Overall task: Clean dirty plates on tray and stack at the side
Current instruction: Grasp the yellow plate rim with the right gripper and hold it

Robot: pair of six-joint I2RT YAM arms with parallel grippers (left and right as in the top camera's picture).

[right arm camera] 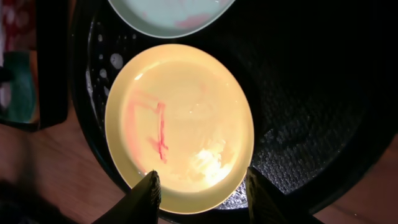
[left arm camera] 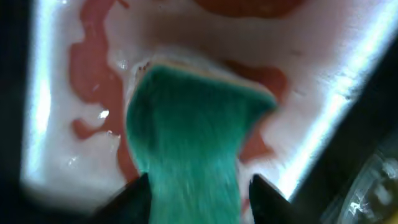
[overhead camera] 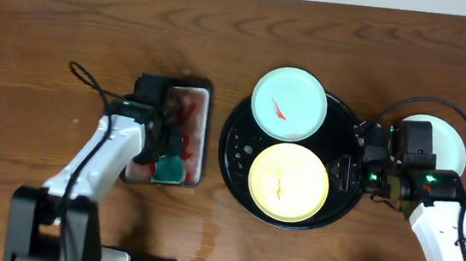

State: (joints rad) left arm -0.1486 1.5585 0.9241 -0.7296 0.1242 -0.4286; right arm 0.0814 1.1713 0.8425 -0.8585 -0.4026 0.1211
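Overhead: my left gripper [overhead camera: 162,141] hangs over the soapy tray [overhead camera: 206,119]. My right gripper [overhead camera: 345,171] sits at the round tray [overhead camera: 345,124], with the mint plate [overhead camera: 289,104] and yellow plate [overhead camera: 288,182] ahead and the third plate [overhead camera: 444,144] behind. Left wrist: fingers closing on a green sponge [left arm camera: 186,124]. Right wrist: fingers part open above the yellow plate's near rim.

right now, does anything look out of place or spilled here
The mint plate overhangs the far rim of the round tray instead of lying inside it like the yellow plate, so it is probably tilted. Both show red smears. The left gripper is closing on a green sponge in reddish water; no spill visible.
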